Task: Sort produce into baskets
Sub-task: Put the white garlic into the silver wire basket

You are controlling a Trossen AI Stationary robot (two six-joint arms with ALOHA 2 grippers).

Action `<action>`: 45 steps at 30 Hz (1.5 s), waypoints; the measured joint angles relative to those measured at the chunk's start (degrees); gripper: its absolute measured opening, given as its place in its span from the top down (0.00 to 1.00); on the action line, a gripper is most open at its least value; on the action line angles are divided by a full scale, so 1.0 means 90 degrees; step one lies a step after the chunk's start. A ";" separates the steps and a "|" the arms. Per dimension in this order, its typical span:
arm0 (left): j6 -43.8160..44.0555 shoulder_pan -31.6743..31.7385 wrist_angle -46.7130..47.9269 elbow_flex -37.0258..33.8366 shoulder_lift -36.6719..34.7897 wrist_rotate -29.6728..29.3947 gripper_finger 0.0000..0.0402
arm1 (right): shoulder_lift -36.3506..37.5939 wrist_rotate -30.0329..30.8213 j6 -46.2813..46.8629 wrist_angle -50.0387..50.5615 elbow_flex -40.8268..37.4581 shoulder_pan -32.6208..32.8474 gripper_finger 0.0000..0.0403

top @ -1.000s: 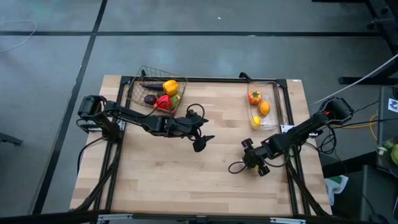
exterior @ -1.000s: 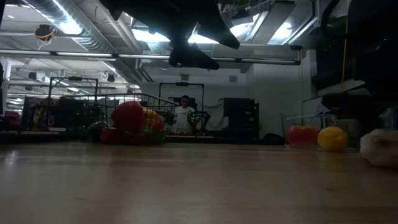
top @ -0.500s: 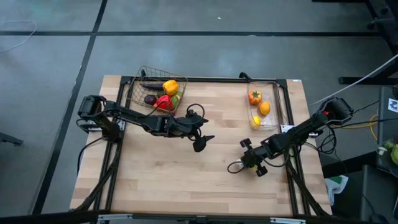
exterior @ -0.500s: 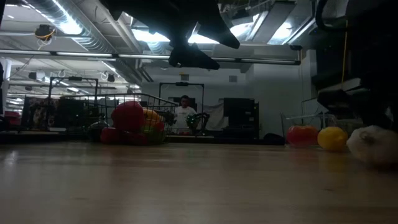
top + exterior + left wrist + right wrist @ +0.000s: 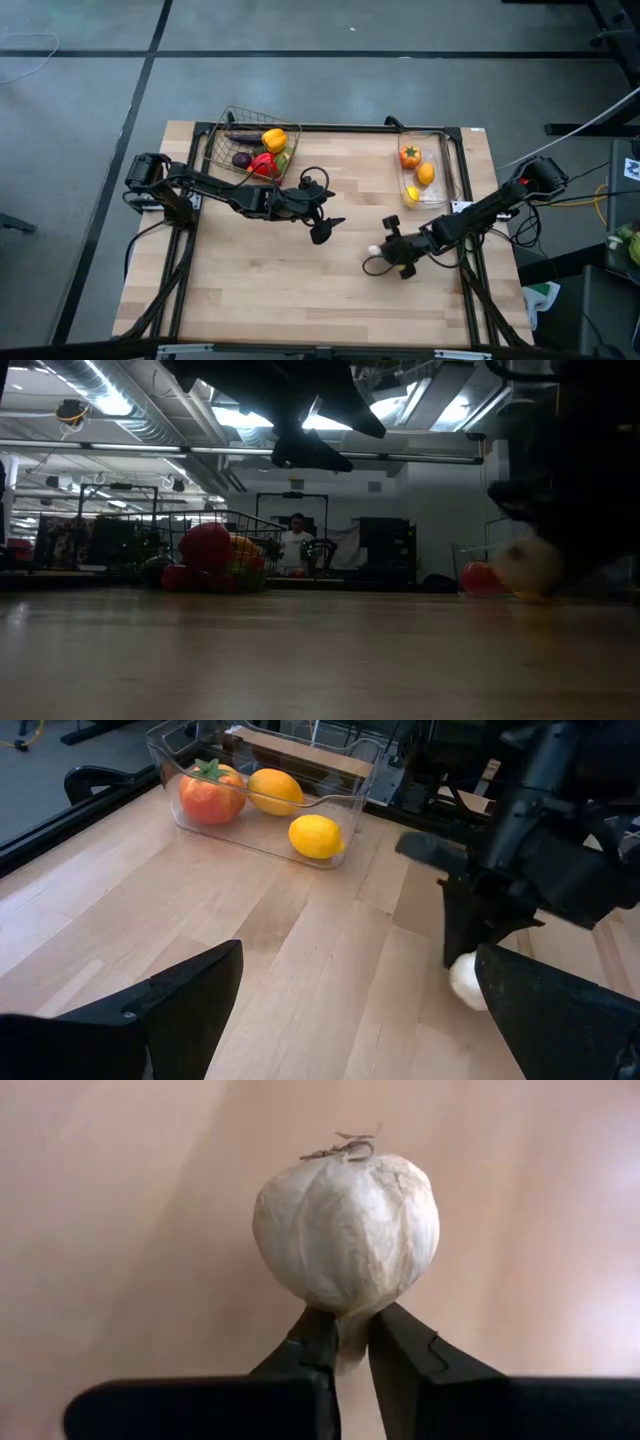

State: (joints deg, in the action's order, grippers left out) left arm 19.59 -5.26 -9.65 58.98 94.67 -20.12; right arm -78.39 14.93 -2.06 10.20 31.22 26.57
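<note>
A white garlic bulb [image 5: 345, 1230] [image 5: 373, 250] sits in my right gripper [image 5: 350, 1348] [image 5: 384, 256], which is shut on it over the table's right middle. My left gripper [image 5: 325, 228] [image 5: 360, 1010] hovers open above the table's centre, holding nothing; its view shows the garlic [image 5: 465, 982] ahead. The wire basket [image 5: 222, 125] at the far left holds yellow, red, purple and green produce. The clear bin [image 5: 445, 150] at the far right holds a tomato [image 5: 409, 156], an orange [image 5: 425, 173] and a lemon [image 5: 412, 195]. My right gripper pinches the garlic's short stem [image 5: 350, 1335] between its two fingertips. The fingers [image 5: 315, 1342] slant down from the table's right side. The bulb sticks out beyond the fingertips, its rooty end [image 5: 345, 1148] pointing away from them, lifted a little clear of the table.
Bare wood lies between the two containers and across the near half of the table. A cable loop [image 5: 375, 268] hangs by my right gripper. Beyond the table's far edge a person [image 5: 295, 545] stands in the room.
My right gripper has gone toward the table's left edge and tipped. The garlic, which lay on the table at the right, has come up off the wood and travelled left with it. My left arm has kept still.
</note>
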 joint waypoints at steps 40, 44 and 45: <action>-0.0292 -0.0367 -0.0483 0.0000 -0.0002 -0.0002 0.02 | 0.0005 -0.0271 -0.0137 -0.4694 0.0000 -0.1753 0.90; -0.0337 -0.0367 -0.0493 0.0000 -0.0002 -0.0002 0.02 | 0.0005 -0.0268 -0.0137 -0.4700 0.0000 -0.1753 0.90; -0.0338 -0.0368 -0.0493 0.0000 -0.0002 -0.0002 0.02 | 0.0005 -0.0266 -0.0137 -0.4700 0.0000 -0.1753 0.90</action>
State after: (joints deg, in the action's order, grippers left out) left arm 16.55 -8.57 -14.09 58.98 94.65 -20.14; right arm -78.35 12.53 -3.29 -32.10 31.22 10.79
